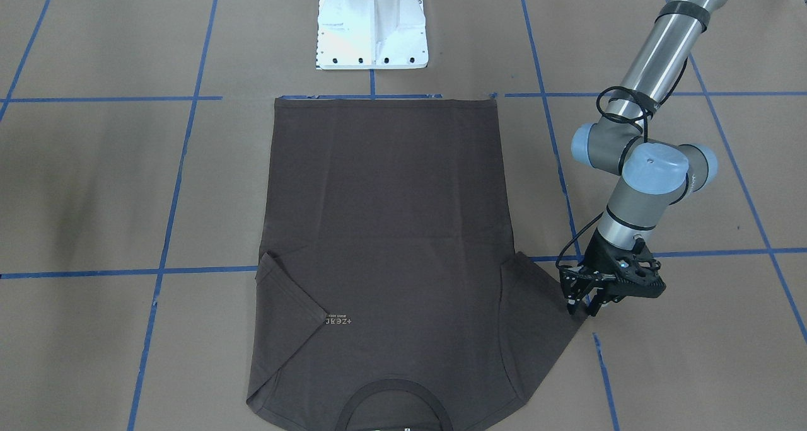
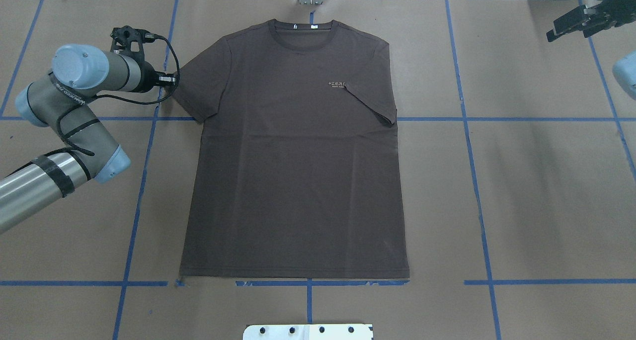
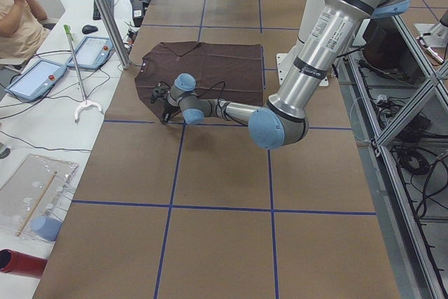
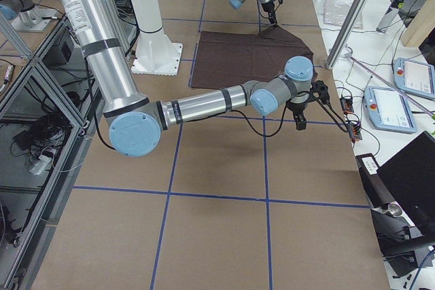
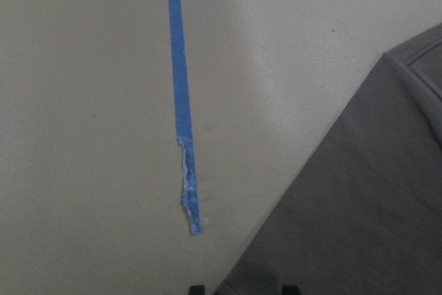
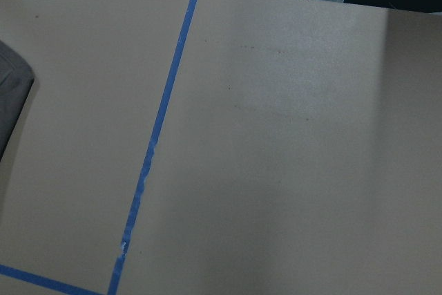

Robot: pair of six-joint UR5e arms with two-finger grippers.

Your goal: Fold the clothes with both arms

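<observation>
Item: dark T-shirt (image 2: 298, 171), flat and face up on the middle of the table (image 2: 546, 181), collar away from the robot; right sleeve (image 2: 372, 101) folded in over the chest beside the logo; left sleeve (image 2: 198, 91) spread out, unfolded; left gripper (image 1: 583, 302) down at that sleeve's outer corner, jaws slightly apart astride the hem; right gripper (image 2: 569, 26) well off the cloth, jaws wide open; progress early: one sleeve done, second sleeve and body folds outstanding.

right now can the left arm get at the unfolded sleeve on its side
Probably yes: the left hand sits at the outer edge of that sleeve, its fingertips straddling the cloth edge in the wrist view. Nothing lies between them.
</observation>
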